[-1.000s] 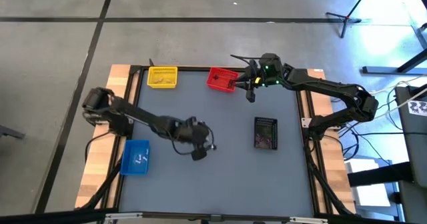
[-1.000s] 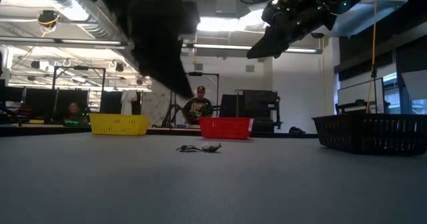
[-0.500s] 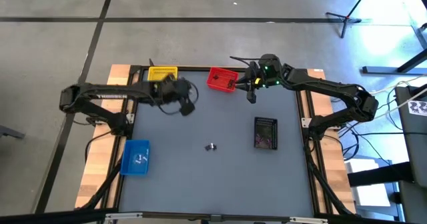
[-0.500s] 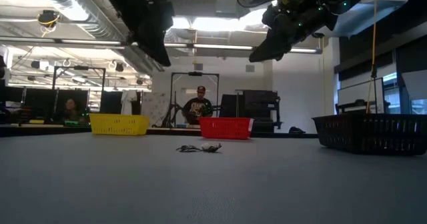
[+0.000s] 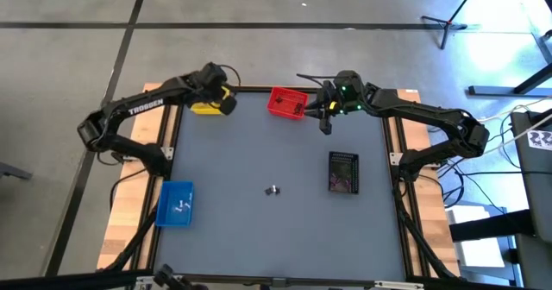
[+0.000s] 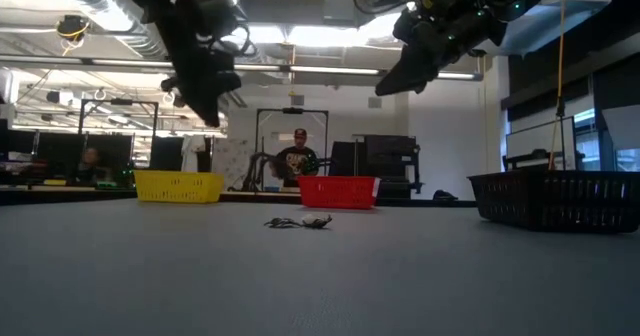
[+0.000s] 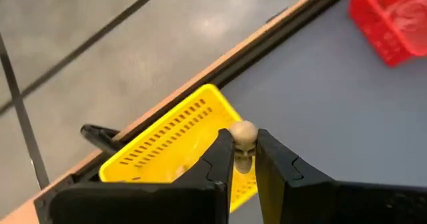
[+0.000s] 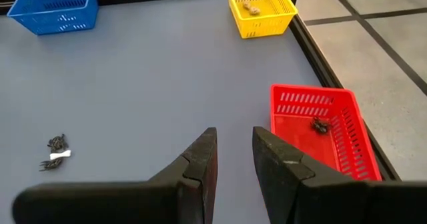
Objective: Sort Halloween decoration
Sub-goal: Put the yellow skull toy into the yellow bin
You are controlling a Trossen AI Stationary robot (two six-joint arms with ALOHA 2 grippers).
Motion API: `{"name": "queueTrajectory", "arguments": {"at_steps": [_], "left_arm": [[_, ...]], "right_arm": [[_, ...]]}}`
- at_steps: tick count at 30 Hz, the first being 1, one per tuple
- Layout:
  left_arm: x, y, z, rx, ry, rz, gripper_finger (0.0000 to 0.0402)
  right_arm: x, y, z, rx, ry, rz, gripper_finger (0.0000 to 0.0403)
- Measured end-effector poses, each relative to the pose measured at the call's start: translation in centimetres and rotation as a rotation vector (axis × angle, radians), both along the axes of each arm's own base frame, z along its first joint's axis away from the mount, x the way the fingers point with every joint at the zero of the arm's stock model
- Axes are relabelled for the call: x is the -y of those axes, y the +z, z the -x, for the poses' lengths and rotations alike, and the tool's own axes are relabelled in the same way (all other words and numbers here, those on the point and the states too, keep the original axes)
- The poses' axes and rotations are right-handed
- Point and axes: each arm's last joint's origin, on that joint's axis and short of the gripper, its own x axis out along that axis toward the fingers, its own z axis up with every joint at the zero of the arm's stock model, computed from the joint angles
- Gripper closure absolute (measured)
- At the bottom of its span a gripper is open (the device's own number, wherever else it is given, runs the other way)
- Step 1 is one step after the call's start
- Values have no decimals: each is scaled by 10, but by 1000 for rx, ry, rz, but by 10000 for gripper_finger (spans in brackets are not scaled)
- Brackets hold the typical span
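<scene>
The left gripper, clamped on a pale tan skull trinket, hangs over the yellow bin directly below it, so the drop comes next, calling for parted fingers; the right gripper, fingers apart and empty, waits beside the red bin.

Robotics lab, concrete floor, exposed ceiling ducts, equipment racks, tripods

I see a grey-blue worktop with four slotted bins: yellow bin, red bin, blue bin, black bin. My black left gripper pinches a pale tan trinket; a dark-and-white trinket cluster lies loose.
</scene>
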Motion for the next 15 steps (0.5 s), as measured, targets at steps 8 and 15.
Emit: {"name": "queueTrajectory", "arguments": {"at_steps": [8,15], "left_arm": [[-19,-14,8,-20,52,70,374],[-22,-33,7,-116,16,119,374]], "right_arm": [[-1,-2,1,-25,0,-15,308],[-1,-2,1,-25,0,-15,308]]}}
